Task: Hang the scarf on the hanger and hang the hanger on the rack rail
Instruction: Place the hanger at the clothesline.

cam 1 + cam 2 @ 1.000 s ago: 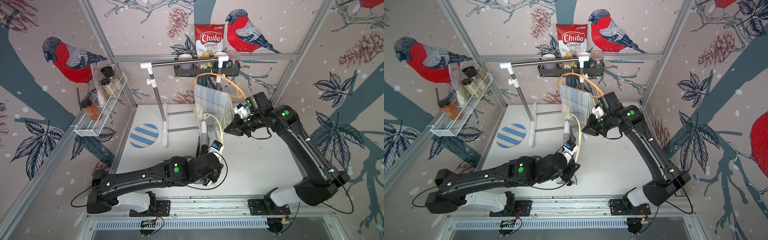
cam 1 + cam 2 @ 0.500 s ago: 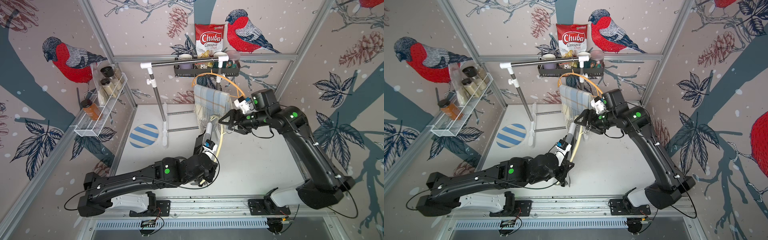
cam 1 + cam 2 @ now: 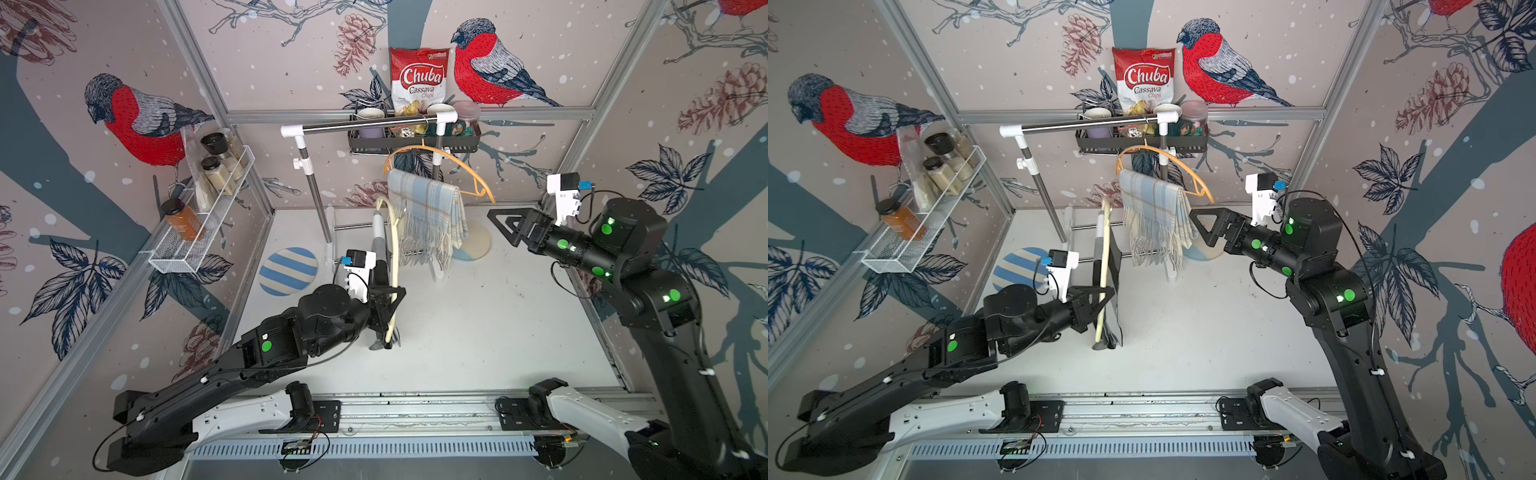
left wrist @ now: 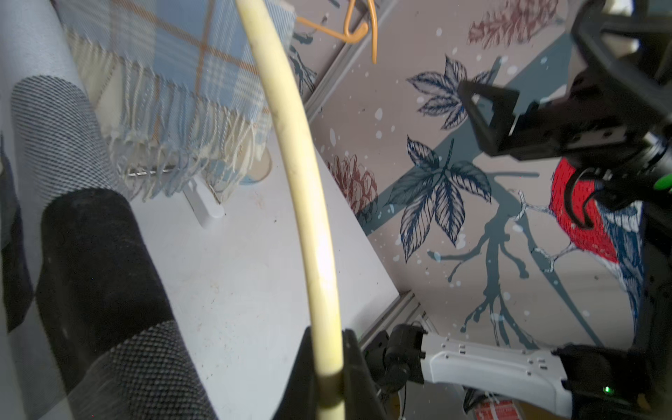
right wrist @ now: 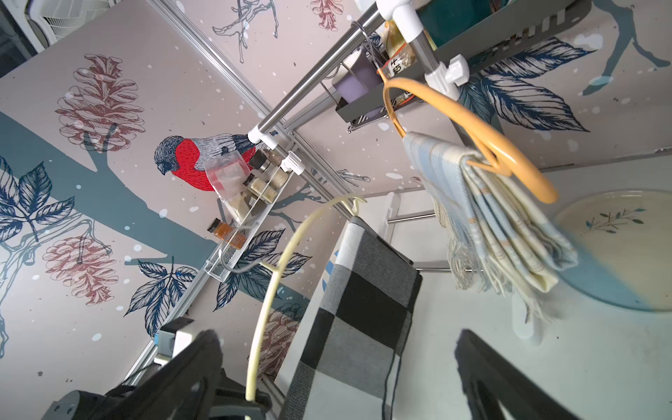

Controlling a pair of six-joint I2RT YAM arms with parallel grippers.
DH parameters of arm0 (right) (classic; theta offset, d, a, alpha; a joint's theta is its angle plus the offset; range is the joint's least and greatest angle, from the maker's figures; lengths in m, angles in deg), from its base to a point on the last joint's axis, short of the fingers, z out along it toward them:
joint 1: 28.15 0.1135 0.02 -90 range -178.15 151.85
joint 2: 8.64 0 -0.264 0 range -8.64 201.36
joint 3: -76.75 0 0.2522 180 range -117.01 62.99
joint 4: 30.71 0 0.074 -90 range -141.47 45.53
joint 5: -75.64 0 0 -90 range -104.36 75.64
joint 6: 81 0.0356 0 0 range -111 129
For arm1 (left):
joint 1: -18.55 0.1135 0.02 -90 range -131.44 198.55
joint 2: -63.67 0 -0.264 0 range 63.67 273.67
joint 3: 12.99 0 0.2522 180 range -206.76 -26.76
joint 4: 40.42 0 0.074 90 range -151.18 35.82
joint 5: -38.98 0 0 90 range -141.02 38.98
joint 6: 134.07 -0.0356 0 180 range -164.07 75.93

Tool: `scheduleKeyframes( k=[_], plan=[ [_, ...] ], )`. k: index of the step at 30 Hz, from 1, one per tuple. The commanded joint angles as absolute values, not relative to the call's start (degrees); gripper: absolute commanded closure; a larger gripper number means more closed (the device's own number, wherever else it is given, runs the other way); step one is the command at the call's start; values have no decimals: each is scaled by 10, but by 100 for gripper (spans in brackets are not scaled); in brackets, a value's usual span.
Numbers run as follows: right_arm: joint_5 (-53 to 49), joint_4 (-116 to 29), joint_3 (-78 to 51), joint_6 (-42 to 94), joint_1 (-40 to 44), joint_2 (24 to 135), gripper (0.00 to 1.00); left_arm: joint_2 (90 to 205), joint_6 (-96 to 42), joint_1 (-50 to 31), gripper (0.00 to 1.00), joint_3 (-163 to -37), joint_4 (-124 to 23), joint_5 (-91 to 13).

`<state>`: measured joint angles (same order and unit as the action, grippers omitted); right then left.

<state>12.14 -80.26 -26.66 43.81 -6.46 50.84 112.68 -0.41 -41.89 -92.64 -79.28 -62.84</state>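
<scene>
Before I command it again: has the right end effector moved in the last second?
Yes. The right end effector has drawn back rightward, away from the hanging blue scarf.

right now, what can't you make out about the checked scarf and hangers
- checked scarf: left wrist view, blurred against the lens, cut by the frame edge
- left claw: same view, shut on the cream hanger, rest out of frame
- right claw: right wrist view, open, fingers cut by the edge
- black basket: both top views, contents too small, behind the rail

Arms: left arm (image 3: 270, 349) and right arm (image 3: 648, 299), matte black segments | Bases: white housings (image 3: 241, 415) on silver rail (image 3: 415, 409) | Joints: green lights (image 3: 266, 345) | Wrists: white camera blocks (image 3: 563, 195), blue tags | Cables (image 3: 556, 278): thin, black
</scene>
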Motion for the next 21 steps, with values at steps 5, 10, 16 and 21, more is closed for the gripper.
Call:
scheduleKeyframes(
  k=[5,10,16,21],
  plan=[
    [141,-738,-221,464,-66,493,0,1190,35,-221,100,-1009,-714,-489],
    [146,-735,-198,463,-65,479,0,1254,76,-95,100,-1056,-677,-377],
    [136,-716,-141,475,-66,449,0,1325,88,-19,100,-1110,-646,-300],
    [140,-715,-118,475,-66,442,0,1366,113,-10,100,-1134,-594,-238]
  ],
)
